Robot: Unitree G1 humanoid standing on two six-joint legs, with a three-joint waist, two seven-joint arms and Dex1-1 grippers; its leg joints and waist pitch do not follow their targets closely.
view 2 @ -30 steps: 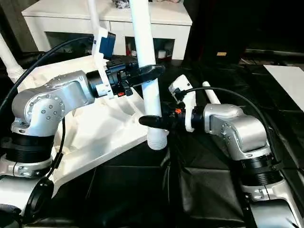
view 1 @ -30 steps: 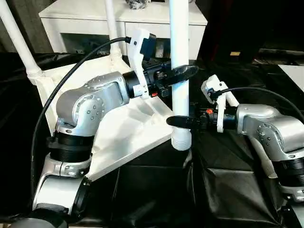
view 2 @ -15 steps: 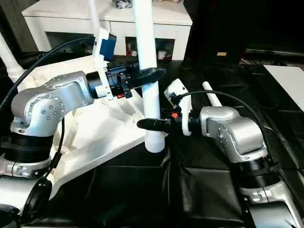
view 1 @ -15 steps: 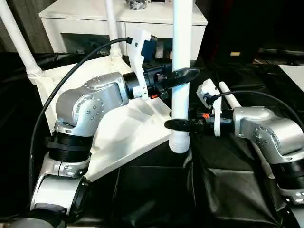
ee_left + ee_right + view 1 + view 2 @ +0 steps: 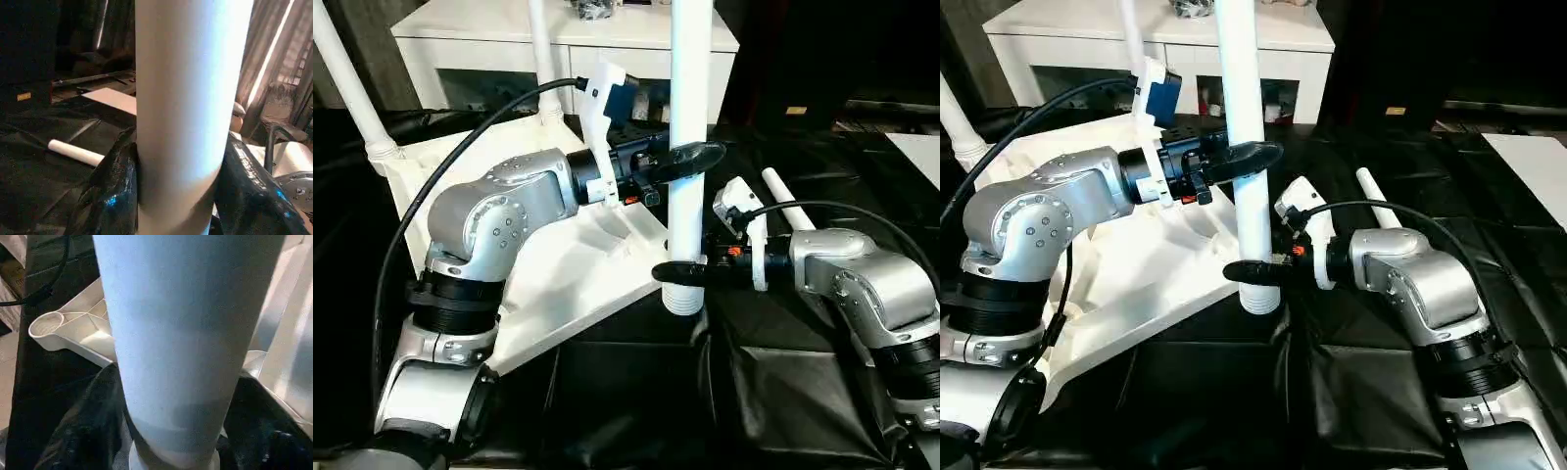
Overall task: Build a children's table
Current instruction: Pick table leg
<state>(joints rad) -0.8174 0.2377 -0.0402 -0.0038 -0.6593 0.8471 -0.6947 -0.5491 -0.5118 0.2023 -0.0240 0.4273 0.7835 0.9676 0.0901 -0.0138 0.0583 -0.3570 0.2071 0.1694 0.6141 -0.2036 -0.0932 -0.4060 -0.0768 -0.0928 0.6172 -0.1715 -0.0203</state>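
An upright leg [image 5: 689, 117] is clamped high by the left gripper [image 5: 690, 157] and low by the right gripper [image 5: 680, 271], just off the tabletop's [image 5: 568, 264] 3 o'clock corner. A spare leg [image 5: 787, 203] lies at 3 o'clock; a cabinet [image 5: 509, 44] stands at 12.

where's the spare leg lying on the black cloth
In the left eye view, the spare leg lies on the black cloth at centre right, just behind the right gripper.

Silver screw-dotted forearms [image 5: 499, 211], black cables [image 5: 460, 147], black-fingered left gripper [image 5: 690, 157]
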